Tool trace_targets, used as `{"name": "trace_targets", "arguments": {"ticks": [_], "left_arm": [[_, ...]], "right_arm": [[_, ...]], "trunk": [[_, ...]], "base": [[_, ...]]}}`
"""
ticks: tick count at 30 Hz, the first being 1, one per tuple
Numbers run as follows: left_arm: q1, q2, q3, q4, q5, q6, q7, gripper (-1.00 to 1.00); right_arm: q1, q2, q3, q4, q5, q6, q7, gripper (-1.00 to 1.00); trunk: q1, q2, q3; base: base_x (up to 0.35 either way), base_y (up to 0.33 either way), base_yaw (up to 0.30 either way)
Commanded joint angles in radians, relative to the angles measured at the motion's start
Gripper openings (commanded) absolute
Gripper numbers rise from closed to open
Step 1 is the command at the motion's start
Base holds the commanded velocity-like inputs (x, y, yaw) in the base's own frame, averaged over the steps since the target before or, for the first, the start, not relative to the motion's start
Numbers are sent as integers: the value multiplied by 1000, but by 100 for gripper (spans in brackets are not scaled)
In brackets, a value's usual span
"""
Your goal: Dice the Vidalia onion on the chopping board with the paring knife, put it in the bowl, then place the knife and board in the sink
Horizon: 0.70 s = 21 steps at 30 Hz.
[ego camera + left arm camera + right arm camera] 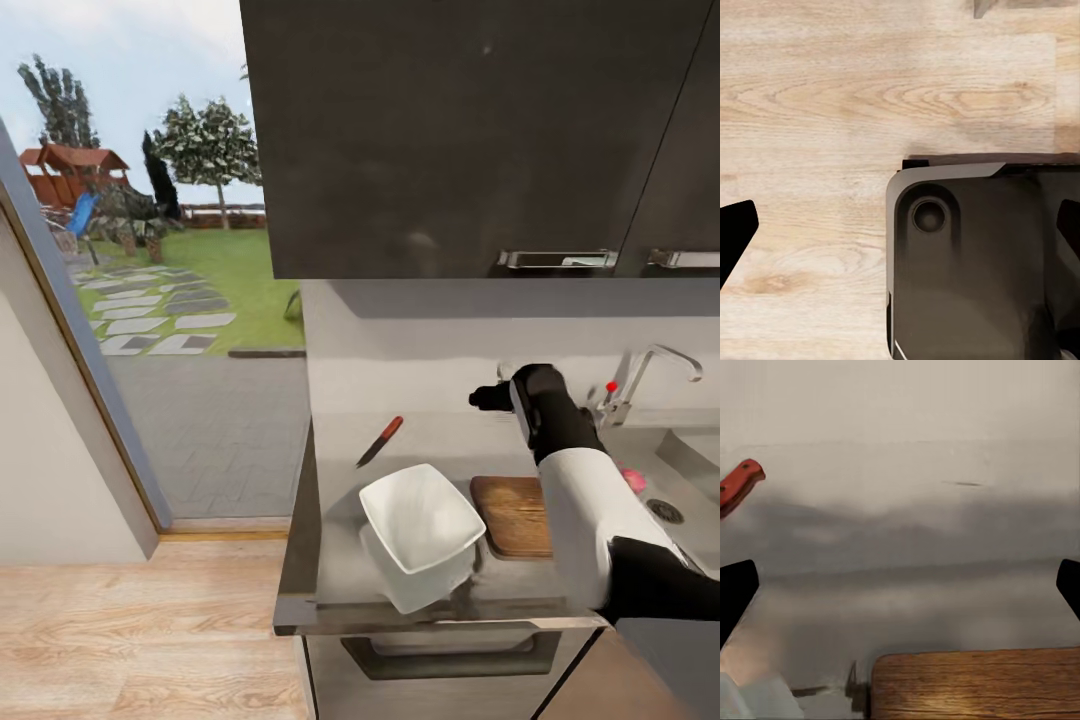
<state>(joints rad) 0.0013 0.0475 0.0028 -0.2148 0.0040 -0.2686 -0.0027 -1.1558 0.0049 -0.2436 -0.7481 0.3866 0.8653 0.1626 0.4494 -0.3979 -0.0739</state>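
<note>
Onion (633,481): a small pink bulb is seen in the sink, mostly hidden behind the right arm, at about 10 o'clock from the drain.
Sink (690,455): a steel basin is set into the countertop at the head view's right edge; a round dark drain (664,511) is seen in its floor.
Faucet (655,368): a curved chrome spout is mounted behind the sink, with a small red knob (611,387) beside its base.
Board (512,513): a brown wooden board lies flat on the countertop, at 9 o'clock from the sink, partly covered by the right arm; its edge (975,682) is also seen in the right wrist view.
Bowl (421,517): a white squarish bowl sits at 9 o'clock from the board, just beside it, near the counter's front edge.
Knife (380,441): it lies on the countertop at 11 o'clock from the bowl, apart from it, red handle toward the wall; the handle (739,485) is seen in the right wrist view.
Countertop (330,560): a grey metal worktop is seen under dark wall cabinets (480,130).
Right gripper (490,397): it is held above the countertop behind the board, with its fingers (735,592) spread wide apart and nothing between them.
Left gripper (900,229): its fingers (733,234) are spread apart, empty, over the wooden floor (817,112) and the robot's dark base (967,262).
</note>
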Motion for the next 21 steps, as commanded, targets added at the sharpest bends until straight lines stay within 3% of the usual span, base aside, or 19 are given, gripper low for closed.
{"name": "trace_targets", "arguments": {"ticks": [1,2,3,4,7,21], "left_arm": [[0,0,0,-1,0,-1,0,100],[0,0,0,-1,1,-1,-1,100],[0,0,0,-1,1,0,-1,100],[0,0,0,-1,1,0,-2,100],[0,0,0,-1,1,0,-2,100],[0,0,0,-1,1,0,-2,100]], "right_arm": [[-26,8,-2,42,12,1,-4,100],[-37,13,-2,59,12,0,-11,100],[-67,45,-1,109,11,-3,-40,100],[-73,58,-1,117,11,-4,-47,100],[-79,80,-2,129,11,-4,-55,100],[-82,92,1,139,11,-30,-57,100]], "trunk": [[1,-2,-2],[1,-2,-2],[1,-2,-2],[1,-2,-2],[1,-2,-2],[1,-2,-2]], "base": [[37,24,0],[56,51,0],[124,174,0],[140,202,0],[173,213,0],[232,192,0]]}}
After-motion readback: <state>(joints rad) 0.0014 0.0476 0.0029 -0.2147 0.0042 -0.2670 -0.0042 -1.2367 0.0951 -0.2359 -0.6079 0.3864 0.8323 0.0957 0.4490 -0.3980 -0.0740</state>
